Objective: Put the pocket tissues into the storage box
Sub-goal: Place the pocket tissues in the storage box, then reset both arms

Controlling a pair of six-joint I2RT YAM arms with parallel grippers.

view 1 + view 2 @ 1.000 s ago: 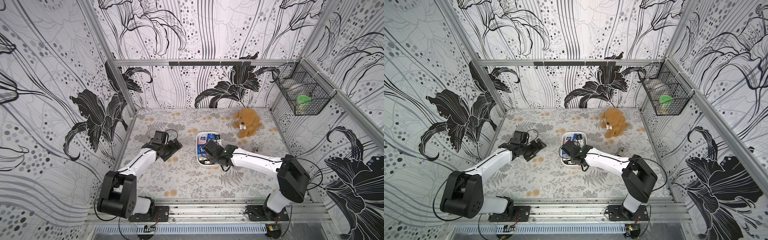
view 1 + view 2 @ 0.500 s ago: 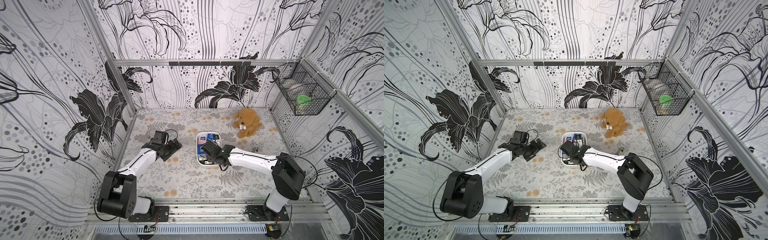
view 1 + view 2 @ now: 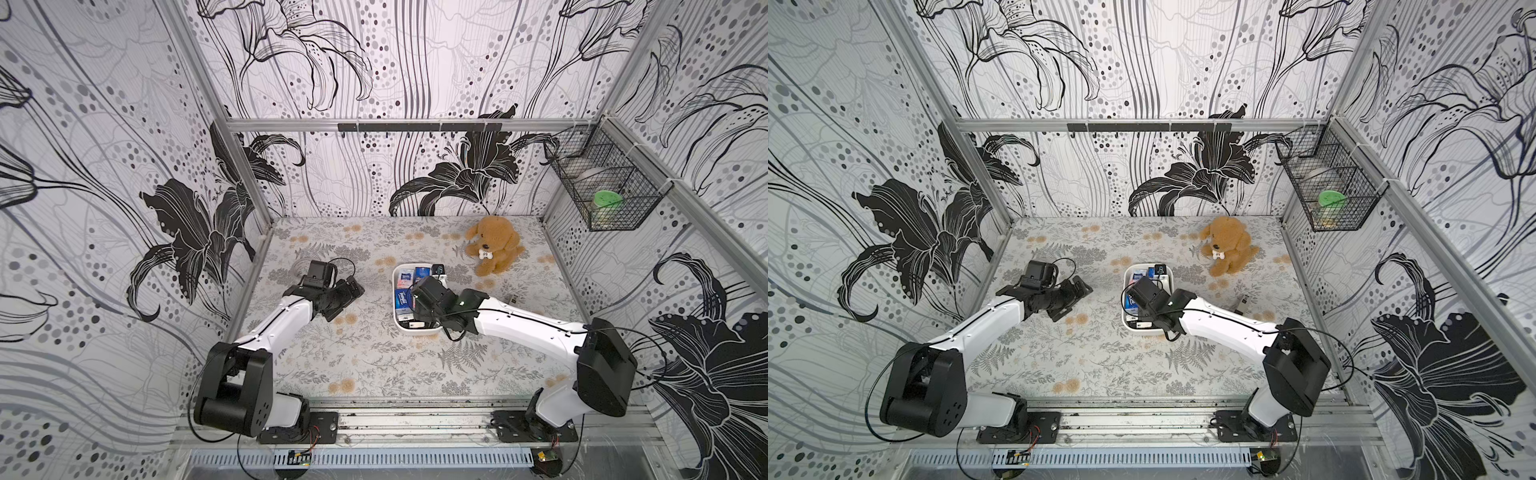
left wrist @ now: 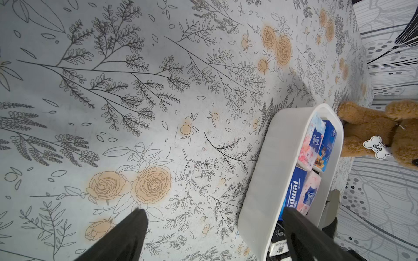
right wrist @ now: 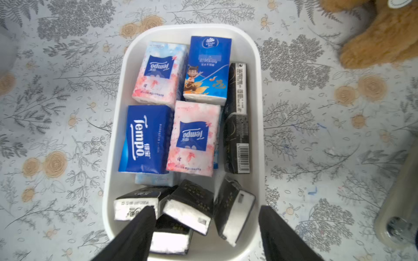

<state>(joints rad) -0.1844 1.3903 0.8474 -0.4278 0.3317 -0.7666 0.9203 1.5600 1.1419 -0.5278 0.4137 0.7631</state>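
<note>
Right gripper (image 5: 205, 211) jaws seen spread wider than before, nothing pinched; pocket tissues (image 5: 192, 135) left lying inside storage box (image 5: 114, 135). Left gripper (image 4: 212, 213) held spread, empty. Release judged complete.

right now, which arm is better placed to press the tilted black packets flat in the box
Right, probably. The right gripper hangs open directly over the black packets in the storage box; the left gripper is open over table beside it.
</note>
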